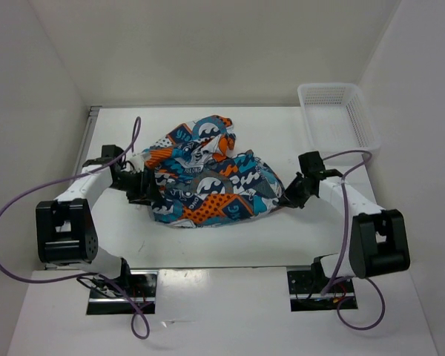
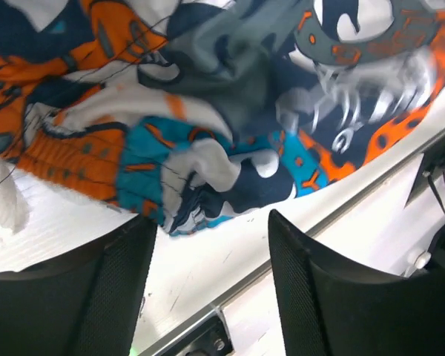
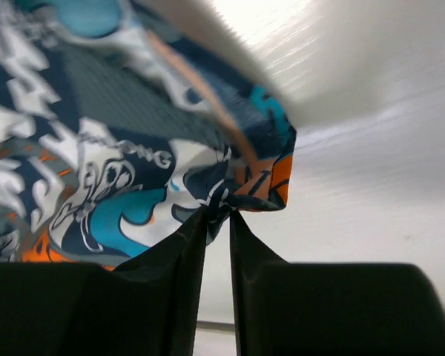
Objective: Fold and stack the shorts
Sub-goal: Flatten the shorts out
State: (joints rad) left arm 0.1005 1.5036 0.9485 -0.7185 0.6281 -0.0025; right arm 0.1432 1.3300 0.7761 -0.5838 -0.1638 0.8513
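The shorts (image 1: 208, 178), in a teal, orange, white and dark-grey print, lie bunched in the middle of the table. My left gripper (image 1: 144, 187) is at their left edge; in the left wrist view its jaws stand wide apart (image 2: 211, 259) with nothing between them, the crumpled fabric (image 2: 208, 148) just beyond the tips. My right gripper (image 1: 289, 195) is at the shorts' right edge. In the right wrist view it (image 3: 219, 215) is shut on a pinched corner of the shorts (image 3: 119, 148) and lifts it off the table.
A white plastic mesh basket (image 1: 340, 115) stands at the back right. White walls close in the table on the left, back and right. A metal rail (image 2: 297, 245) runs along the table's near edge below the left gripper.
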